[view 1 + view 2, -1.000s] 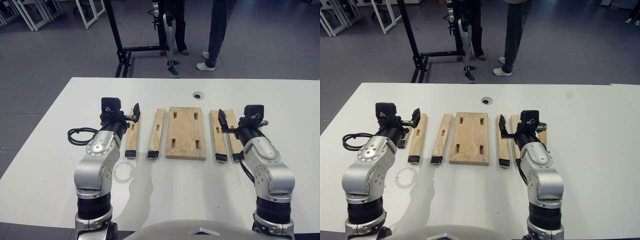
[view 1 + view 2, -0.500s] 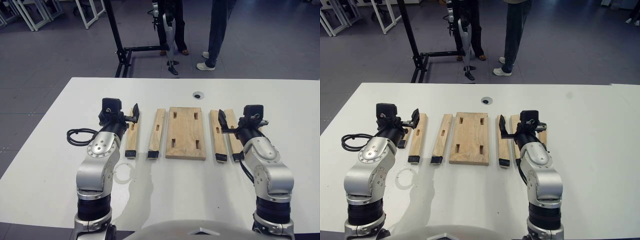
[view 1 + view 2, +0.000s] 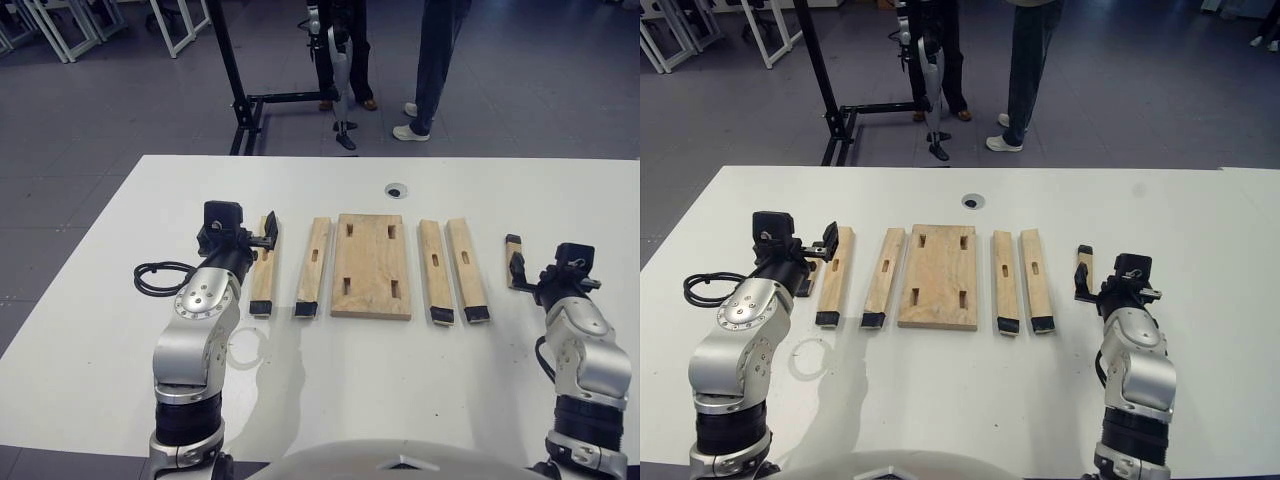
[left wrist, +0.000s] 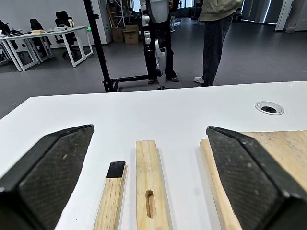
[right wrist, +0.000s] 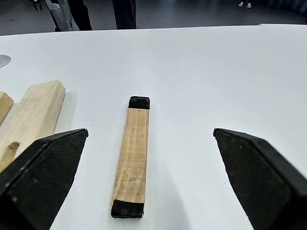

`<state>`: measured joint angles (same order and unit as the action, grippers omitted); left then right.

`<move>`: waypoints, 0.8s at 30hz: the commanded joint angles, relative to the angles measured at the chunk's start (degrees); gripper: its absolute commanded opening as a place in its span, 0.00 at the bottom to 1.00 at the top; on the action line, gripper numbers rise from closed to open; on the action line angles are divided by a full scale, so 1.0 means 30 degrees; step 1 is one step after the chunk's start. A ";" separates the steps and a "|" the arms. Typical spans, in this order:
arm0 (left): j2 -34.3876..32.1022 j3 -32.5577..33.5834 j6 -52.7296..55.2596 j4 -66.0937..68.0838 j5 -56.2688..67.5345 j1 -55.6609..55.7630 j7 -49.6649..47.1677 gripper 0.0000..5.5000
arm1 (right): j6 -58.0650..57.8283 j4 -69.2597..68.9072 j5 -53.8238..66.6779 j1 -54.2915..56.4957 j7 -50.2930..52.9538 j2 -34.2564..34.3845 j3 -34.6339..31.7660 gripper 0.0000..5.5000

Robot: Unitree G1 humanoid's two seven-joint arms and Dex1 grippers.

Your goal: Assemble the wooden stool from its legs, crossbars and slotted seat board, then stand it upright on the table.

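"How did the right tool (image 5: 149,132) stand?"

"Spread wide, low over the counter (image 5: 201,62). Its fingers (image 5: 43,177) sat on either side of a short crossbar (image 5: 133,158) with black ends, and neither touched it."

"And the left tool (image 4: 149,128)?"

"Spread as well. A thin crossbar (image 4: 110,199) and a slotted leg (image 4: 149,187) lay flat in the gap, and it gripped neither."

"Where was the seat board (image 3: 372,265)?"

"Flat in the middle of the counter. Two legs (image 3: 434,270) lay on each side of it, parallel, with their black-capped ends toward the robot. A looped black cable (image 3: 155,272) and a white ring (image 3: 246,346) lay beside the left arm."
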<state>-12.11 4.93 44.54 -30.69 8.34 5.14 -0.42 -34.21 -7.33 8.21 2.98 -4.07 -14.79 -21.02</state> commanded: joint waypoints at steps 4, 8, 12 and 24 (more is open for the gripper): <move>-0.0006 0.0033 0.0220 -0.0217 -0.0183 0.0197 0.0077 0.79 | 0.1220 0.2027 -0.0006 -0.0302 -0.0502 -0.0488 0.0134 0.88; 0.0011 0.0037 0.0250 -0.0224 -0.0207 0.0205 0.0073 0.79 | 0.1488 0.2516 -0.0087 -0.0523 -0.0648 -0.0470 0.0484 0.88; 0.0058 -0.0078 0.0194 -0.0142 -0.0253 0.0220 0.0084 0.79 | 0.1610 0.2522 -0.0071 -0.0660 -0.0609 -0.0251 0.0921 0.88; -0.0048 -0.0135 0.0276 -0.0159 -0.0340 0.0275 0.0173 0.79 | -0.0891 0.4170 0.0730 -0.1347 -0.0953 0.0431 0.1438 0.88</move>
<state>-12.08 4.72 44.64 -30.70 7.79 5.29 -0.37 -31.42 1.62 9.25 1.20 -6.22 -15.02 -17.38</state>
